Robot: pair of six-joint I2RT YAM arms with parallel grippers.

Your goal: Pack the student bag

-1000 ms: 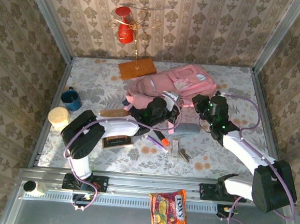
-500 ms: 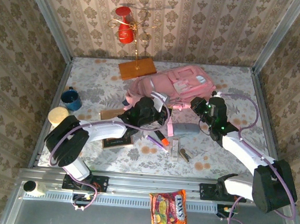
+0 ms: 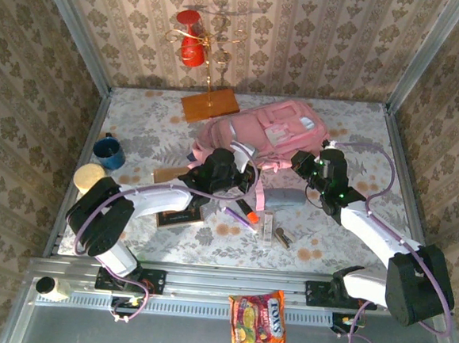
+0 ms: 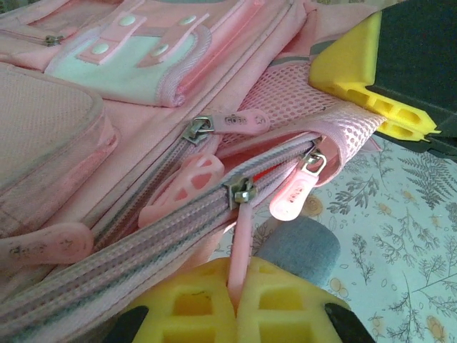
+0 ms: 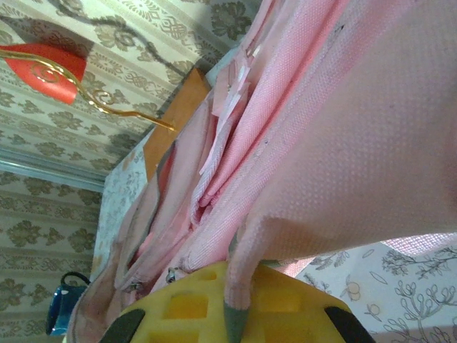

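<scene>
changed: left gripper [image 4: 235, 304] slid left this past second, tugging the large soft pink fabric backpack [image 3: 281, 124]'s zip, likely opening it for packing
left grip: pinched on slim rubbery pink pull tab [image 4: 240, 236]
right grip: right gripper [image 5: 235, 300] clamped on woven backpack cloth at its pads

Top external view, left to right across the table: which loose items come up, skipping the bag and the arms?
Blue mug → wooden stand base → grey pouch.
</scene>
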